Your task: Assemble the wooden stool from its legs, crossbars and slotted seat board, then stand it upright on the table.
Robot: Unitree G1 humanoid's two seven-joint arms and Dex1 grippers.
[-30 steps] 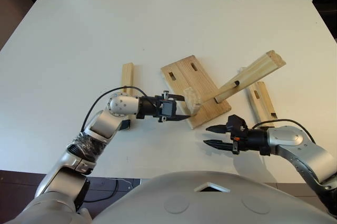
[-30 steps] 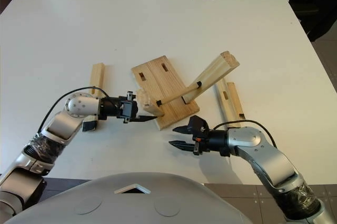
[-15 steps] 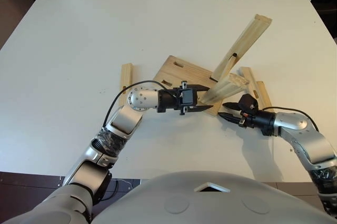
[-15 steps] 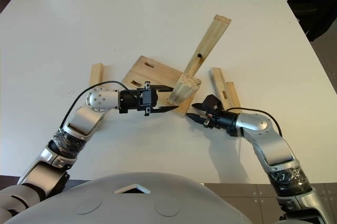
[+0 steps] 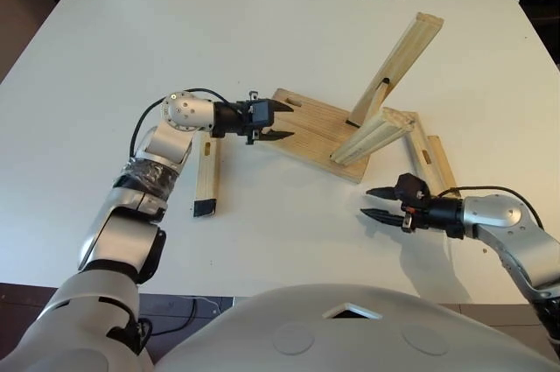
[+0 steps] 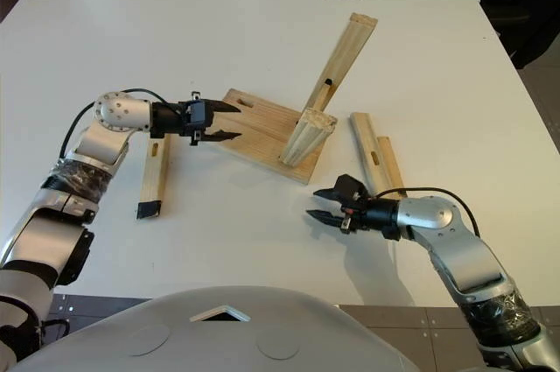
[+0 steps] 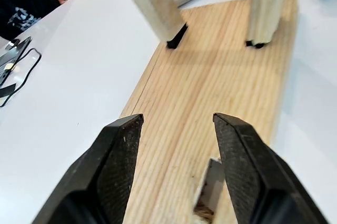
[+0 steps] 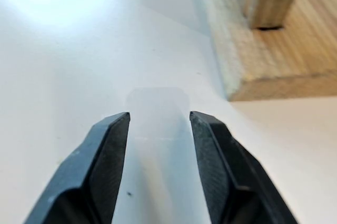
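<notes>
L gripper jaws apart over seat board end

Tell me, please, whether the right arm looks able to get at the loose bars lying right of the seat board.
Probably yes. The right gripper, jaws open and empty, sits close to the loose bars, which lie flat on the table with nothing on them or in between.

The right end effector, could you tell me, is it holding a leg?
No, the right end effector is open over the bare table beside the board, with nothing in it.
</notes>
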